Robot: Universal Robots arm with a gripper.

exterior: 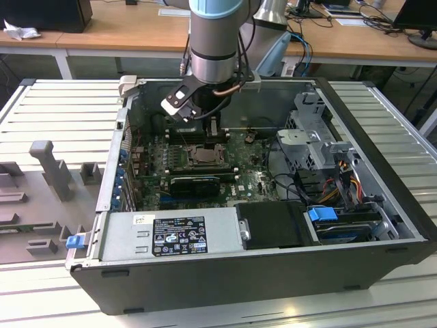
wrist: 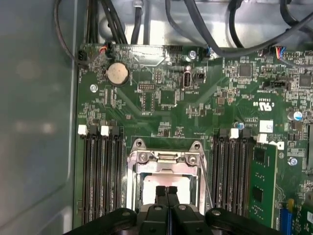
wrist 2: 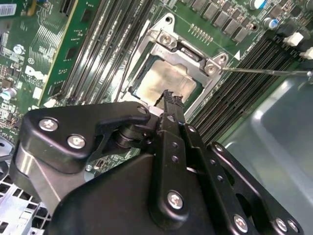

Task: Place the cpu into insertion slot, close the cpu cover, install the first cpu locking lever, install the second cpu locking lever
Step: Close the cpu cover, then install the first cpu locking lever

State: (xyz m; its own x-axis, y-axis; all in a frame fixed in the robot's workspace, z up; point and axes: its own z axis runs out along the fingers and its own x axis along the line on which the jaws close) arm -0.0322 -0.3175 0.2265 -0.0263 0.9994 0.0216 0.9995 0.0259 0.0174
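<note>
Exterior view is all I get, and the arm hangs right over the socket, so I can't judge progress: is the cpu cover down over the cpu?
Observer: It looks so. In the first wrist view the cpu cover lies flat around the cpu, whose pale top shows through its window.
Operator: And what is the gripper doing there?
Observer: In both wrist views the gripper is over the chip's top with its fingertips shut together and nothing between them. I can't tell whether they touch the chip.
</note>
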